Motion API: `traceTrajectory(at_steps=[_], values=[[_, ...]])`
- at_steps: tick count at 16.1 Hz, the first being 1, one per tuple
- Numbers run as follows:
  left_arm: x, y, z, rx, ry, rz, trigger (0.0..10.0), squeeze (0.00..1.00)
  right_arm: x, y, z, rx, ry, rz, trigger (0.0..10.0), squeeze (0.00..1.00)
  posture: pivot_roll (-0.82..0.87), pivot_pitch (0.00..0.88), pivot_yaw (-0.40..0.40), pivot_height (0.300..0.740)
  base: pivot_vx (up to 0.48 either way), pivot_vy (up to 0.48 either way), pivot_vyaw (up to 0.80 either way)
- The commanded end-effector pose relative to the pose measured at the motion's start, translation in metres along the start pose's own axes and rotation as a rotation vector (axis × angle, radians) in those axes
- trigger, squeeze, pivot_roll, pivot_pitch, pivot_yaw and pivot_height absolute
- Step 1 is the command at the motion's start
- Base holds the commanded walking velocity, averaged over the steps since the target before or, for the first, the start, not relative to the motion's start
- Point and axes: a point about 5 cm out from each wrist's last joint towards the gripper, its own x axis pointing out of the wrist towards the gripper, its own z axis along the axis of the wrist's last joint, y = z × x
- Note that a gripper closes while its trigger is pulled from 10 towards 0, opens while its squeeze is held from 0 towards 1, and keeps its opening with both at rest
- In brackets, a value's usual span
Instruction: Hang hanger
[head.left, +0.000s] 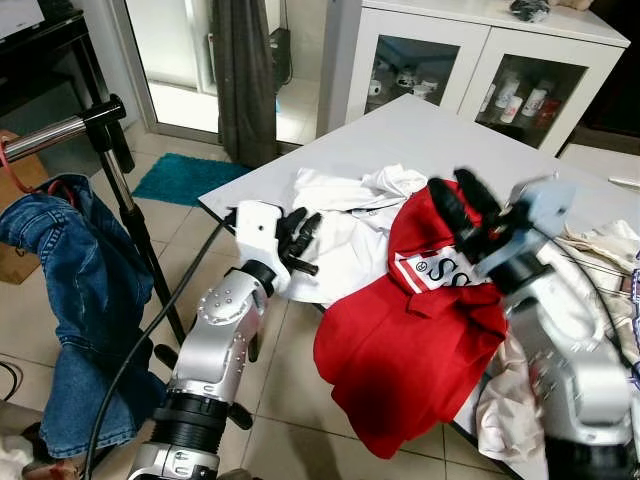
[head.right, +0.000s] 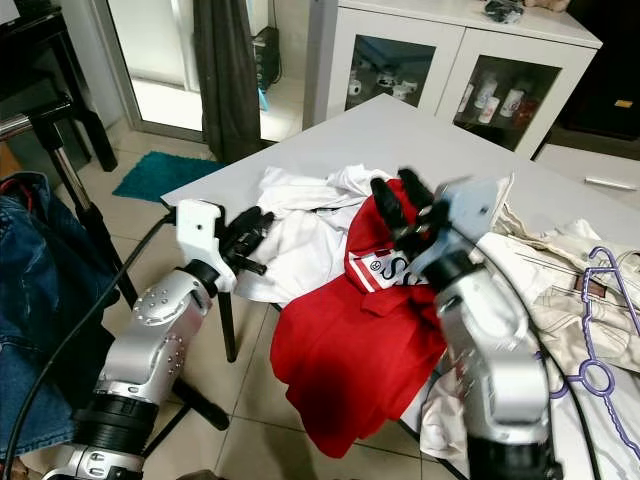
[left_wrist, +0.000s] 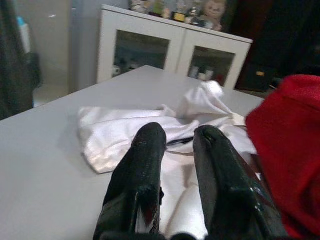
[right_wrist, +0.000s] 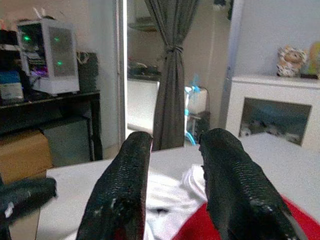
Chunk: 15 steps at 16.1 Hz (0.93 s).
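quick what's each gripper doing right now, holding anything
Left gripper: open, empty, over the white shirt.
Right gripper: open, empty, above the red shirt.

You can read one marking: on the red shirt (head.left: 420, 330) a white band (head.left: 440, 270) at the chest carries a small circled mark and large dark letters, of which "SS" shows beside the right gripper (head.left: 462, 204); the rest is hidden under it

Left gripper (head.left: 303, 238) raised at the table (head.left: 420, 130) edge, fingers parted, right gripper (head.left: 462, 208) lifted above it, fingers apart
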Motion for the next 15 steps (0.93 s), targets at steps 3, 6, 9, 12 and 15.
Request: traceTrajectory(at_steps=[3, 6, 9, 12, 15], values=[[0.0, 0.005, 0.005, -0.009, -0.017, 0.052, 10.0, 0.0, -0.008, -0.001, 0.003, -0.034, -0.027, -0.08, 0.0, 0.0, -0.02, 0.0, -0.047, 0.74, 0.0, 0.0, 0.0], [-0.003, 0.004, 0.002, -0.011, -0.012, 0.057, 10.0, 0.0, -0.014, 0.0, 0.0, -0.053, -0.027, -0.125, 0.0, 0.0, -0.02, 0.0, -0.047, 0.74, 0.0, 0.0, 0.0], [-0.007, 0.003, 0.001, -0.011, -0.009, 0.065, 10.0, 0.0, -0.022, 0.002, -0.003, -0.067, -0.014, -0.14, 0.0, 0.0, -0.01, 0.0, -0.048, 0.74, 0.0, 0.0, 0.0], [-0.013, 0.008, 0.0, -0.001, -0.005, 0.08, 10.0, 0.0, -0.03, 0.004, -0.008, -0.082, 0.019, -0.155, 3.6, 0.0, -0.01, 0.0, -0.048, 0.74, 0.0, 0.0, 0.0], [-0.015, 0.008, -0.001, 0.0, 0.001, 0.083, 10.0, 0.0, -0.032, 0.003, -0.008, -0.112, 0.027, -0.171, 10.0, 0.0, -0.01, 0.0, -0.048, 0.74, 0.0, 0.0, 0.0]])
